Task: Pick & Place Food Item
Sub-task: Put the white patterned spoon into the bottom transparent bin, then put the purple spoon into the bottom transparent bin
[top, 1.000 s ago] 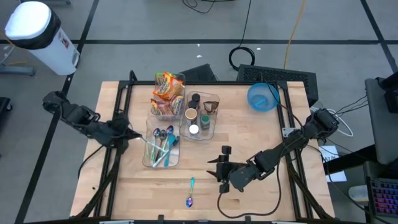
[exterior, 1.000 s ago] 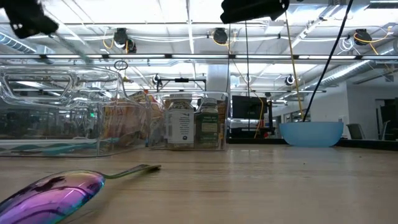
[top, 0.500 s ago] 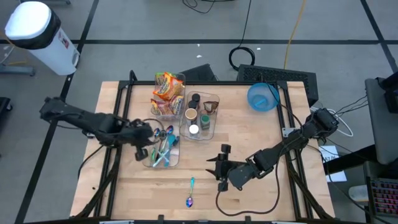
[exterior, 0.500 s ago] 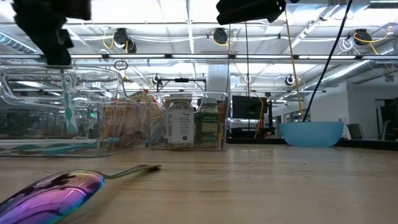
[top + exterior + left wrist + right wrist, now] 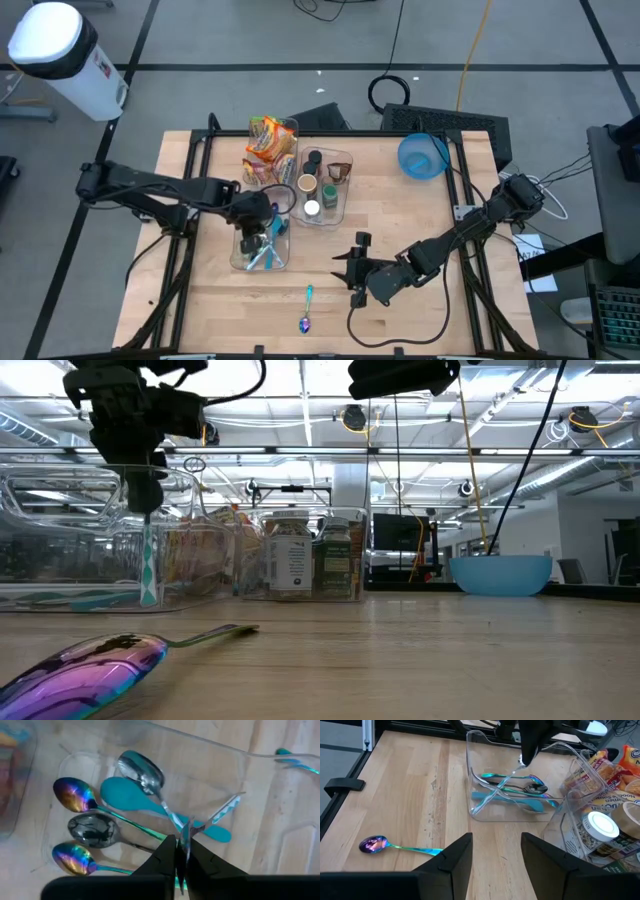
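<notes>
Left end effector [image 5: 262, 222] now over cutlery bin [image 5: 243, 262], seemingly gripping utensil [image 5: 148, 565]

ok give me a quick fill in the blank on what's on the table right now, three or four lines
1. The left gripper hangs over the clear bin that holds ______.
2. The bowl near the table's far right corner is ______ in colour.
3. One spoon lies outside the bins, on the bare ______.
4. The snack packets sit in a clear bin beside the one holding the ______.

Missing words: spoons; blue; table; jars
</notes>
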Controlling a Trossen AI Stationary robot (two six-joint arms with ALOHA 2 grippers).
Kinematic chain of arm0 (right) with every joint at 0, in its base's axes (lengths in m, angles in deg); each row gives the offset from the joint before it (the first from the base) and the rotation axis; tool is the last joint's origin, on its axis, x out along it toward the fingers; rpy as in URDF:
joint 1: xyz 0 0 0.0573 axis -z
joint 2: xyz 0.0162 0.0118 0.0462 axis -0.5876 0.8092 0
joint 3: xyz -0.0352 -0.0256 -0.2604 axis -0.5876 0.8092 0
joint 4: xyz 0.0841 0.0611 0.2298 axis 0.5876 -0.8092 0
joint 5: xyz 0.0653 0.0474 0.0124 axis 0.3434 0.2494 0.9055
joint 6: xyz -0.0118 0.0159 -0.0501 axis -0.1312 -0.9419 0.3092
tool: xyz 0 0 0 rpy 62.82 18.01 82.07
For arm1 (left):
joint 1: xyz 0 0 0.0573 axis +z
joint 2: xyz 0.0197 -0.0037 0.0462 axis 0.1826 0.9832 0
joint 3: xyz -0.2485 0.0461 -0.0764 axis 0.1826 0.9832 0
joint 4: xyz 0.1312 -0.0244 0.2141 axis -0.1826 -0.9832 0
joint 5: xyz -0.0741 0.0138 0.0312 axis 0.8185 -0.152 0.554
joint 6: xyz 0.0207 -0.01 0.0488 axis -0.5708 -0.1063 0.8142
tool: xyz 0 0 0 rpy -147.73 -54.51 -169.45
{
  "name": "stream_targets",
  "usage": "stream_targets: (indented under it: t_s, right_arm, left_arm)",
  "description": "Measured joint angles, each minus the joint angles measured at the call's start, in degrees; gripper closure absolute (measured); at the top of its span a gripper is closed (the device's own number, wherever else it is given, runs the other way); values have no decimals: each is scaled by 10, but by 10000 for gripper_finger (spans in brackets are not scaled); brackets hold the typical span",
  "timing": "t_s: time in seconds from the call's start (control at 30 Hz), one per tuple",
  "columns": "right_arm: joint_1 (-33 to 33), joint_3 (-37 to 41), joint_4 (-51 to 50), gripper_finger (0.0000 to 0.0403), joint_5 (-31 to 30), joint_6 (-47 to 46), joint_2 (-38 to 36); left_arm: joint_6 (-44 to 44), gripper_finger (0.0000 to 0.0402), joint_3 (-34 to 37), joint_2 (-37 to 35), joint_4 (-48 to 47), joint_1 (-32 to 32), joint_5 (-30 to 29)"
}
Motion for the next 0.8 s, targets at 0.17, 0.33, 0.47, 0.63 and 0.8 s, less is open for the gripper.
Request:
stream_targets:
  t_s: [0.17,0.33,0.47,0.63,0.8]
  right_arm:
    - [0,0,0,244,0,0,0]
    - [0,0,0,246,0,0,0]
    - [0,0,0,247,0,0,0]
    - [0,0,0,248,0,0,0]
    - [0,0,0,248,0,0,0]
  left_arm:
    - [27,360,1,1,13,13,-30]
    - [60,317,1,1,39,13,-98]
    - [61,265,1,1,54,13,-152]
    - [74,196,1,1,64,13,-188]
    - [56,152,1,-2,65,12,-150]
